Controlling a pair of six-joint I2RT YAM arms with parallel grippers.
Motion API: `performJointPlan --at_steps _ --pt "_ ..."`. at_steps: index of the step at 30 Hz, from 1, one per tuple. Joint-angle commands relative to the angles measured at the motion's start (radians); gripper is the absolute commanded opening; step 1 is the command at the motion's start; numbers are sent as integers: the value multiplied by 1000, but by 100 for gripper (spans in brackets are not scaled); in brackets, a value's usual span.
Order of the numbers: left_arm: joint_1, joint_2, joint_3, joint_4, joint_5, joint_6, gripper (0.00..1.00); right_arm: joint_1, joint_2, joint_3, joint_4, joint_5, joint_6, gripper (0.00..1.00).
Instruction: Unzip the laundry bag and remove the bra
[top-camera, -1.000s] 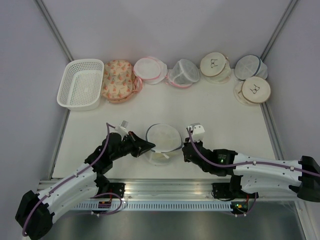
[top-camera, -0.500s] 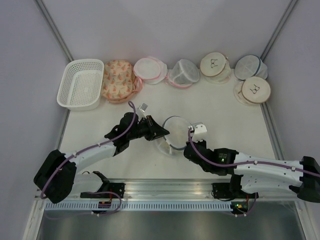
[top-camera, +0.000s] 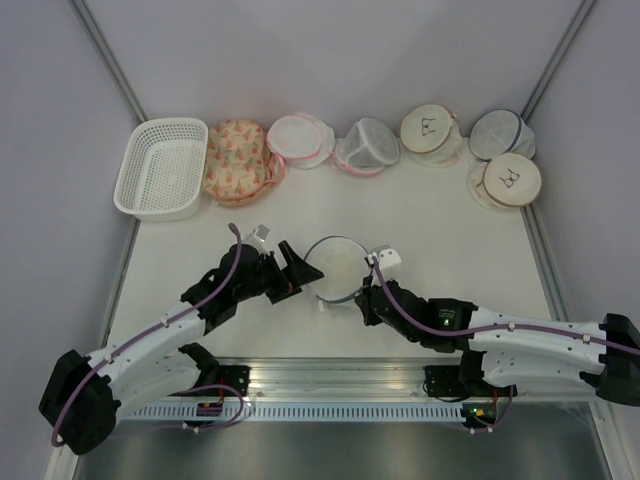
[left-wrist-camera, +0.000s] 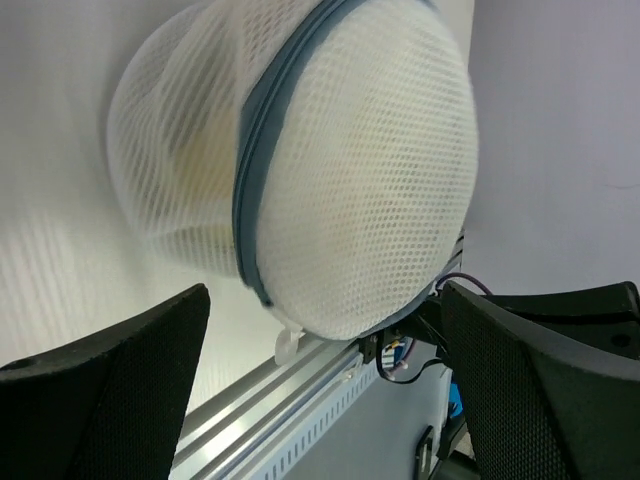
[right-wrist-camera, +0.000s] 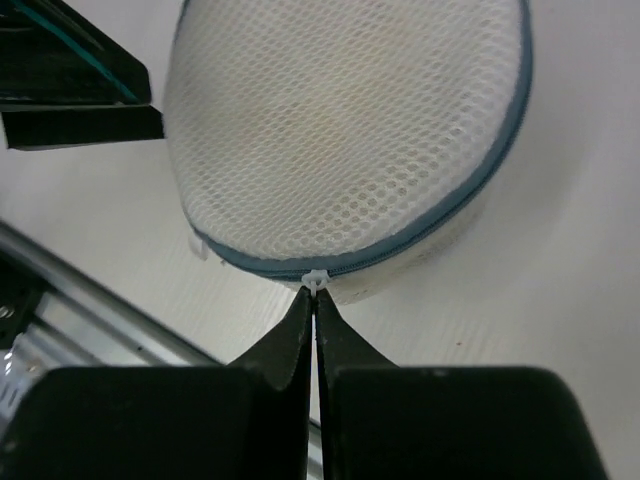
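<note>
On the near middle of the table, the left gripper stands wide open just beside the laundry bag, holding nothing; the right gripper is pinched tight on the white zip pull; best to brace the bag's left side first, then draw the pull steadily along the blue zip rim.

Inside the laundry bag ahead of your left gripper, you get only a yellowish blur through mesh. Your right gripper actually pinches the tiny zip pull.
</note>
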Motion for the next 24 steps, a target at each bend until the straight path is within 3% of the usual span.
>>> performJointPlan --at_steps 1,10,14,19,21,24 --pt "-2 -111 -74 -121 -12 -99 100 0 4 -35 222 -227 -51 0" --pt "-11 -291 -157 -110 48 -247 100 2 161 -41 417 -489 -50 0" --pt "-13 -270 -174 -37 50 -267 100 8 207 -30 472 -543 -59 1" --pt "-32 -135 -147 55 96 -253 95 13 225 -16 480 -525 -67 0" --pt "-43 -106 -131 64 100 -241 89 14 214 -18 477 -514 -70 0" --pt "-59 -67 -140 126 113 -242 69 13 201 -19 463 -500 -70 0"
